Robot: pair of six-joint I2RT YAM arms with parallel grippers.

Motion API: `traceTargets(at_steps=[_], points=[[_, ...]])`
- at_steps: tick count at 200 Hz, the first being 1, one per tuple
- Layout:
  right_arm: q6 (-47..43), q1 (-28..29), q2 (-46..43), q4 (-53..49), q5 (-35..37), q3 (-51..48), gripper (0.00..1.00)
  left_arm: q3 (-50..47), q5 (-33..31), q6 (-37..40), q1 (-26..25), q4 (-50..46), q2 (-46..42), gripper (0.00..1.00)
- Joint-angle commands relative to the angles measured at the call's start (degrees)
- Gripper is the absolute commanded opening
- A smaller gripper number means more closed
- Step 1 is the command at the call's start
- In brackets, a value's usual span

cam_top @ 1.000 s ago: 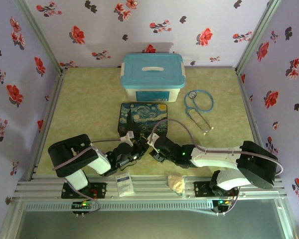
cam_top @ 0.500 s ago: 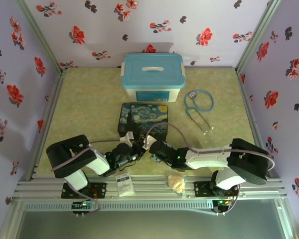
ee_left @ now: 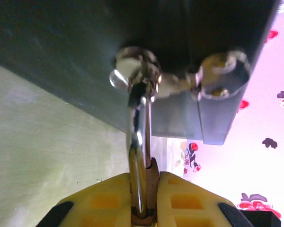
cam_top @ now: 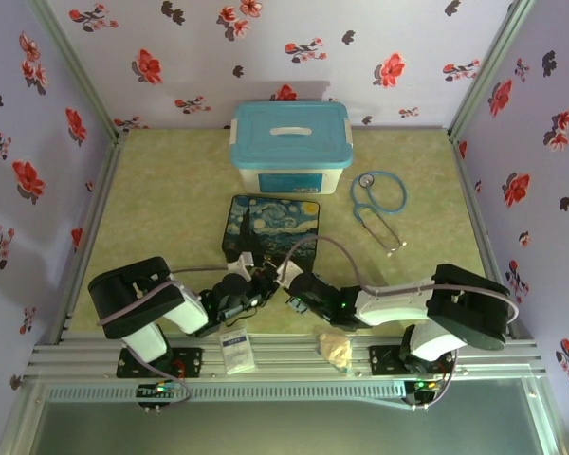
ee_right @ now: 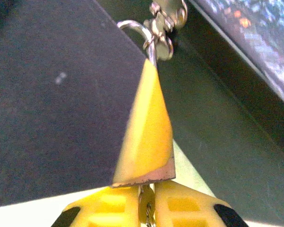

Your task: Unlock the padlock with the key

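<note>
Padlock [ee_left: 138,132]: light, rigid, slick shackle clamped in left gripper [ee_left: 143,187], hooked through box clasp [ee_left: 173,82] just ahead; key [ee_right: 146,208], tiny and slip-prone, apparently pinched by its bow in the closed right gripper [ee_right: 146,191].

Left of the starry-night box [cam_top: 271,226] the worktop [cam_top: 161,209] lies open, but the blue-lidded bin [cam_top: 290,147] stands close behind it, the stethoscope [cam_top: 379,204] lies to its right, and the left end effector [cam_top: 255,278] and right end effector [cam_top: 286,279] crowd together against its near edge.
</note>
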Motion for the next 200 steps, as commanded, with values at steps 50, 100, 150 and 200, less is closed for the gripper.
traceTargets(at_steps=[50,100,150,200], points=[[6.4,-6.2,-6.5,5.3,-15.7,-4.7,0.1,-0.4,1.9,1.5,-0.4,5.2,0.6,0.01],[9.8,-6.1,-5.3,-0.1,-21.0,-2.9,0.14,-2.1,1.1,2.9,0.3,5.1,3.7,0.04],[16.6,-7.2,-11.3,3.9,-20.1,-7.5,0.37,-5.0,-0.2,3.3,0.8,4.2,4.6,0.0],[20.2,-8.8,-17.6,2.1,-16.2,-8.7,0.4,-4.3,-1.3,5.3,1.1,-8.2,0.0,0.0]])
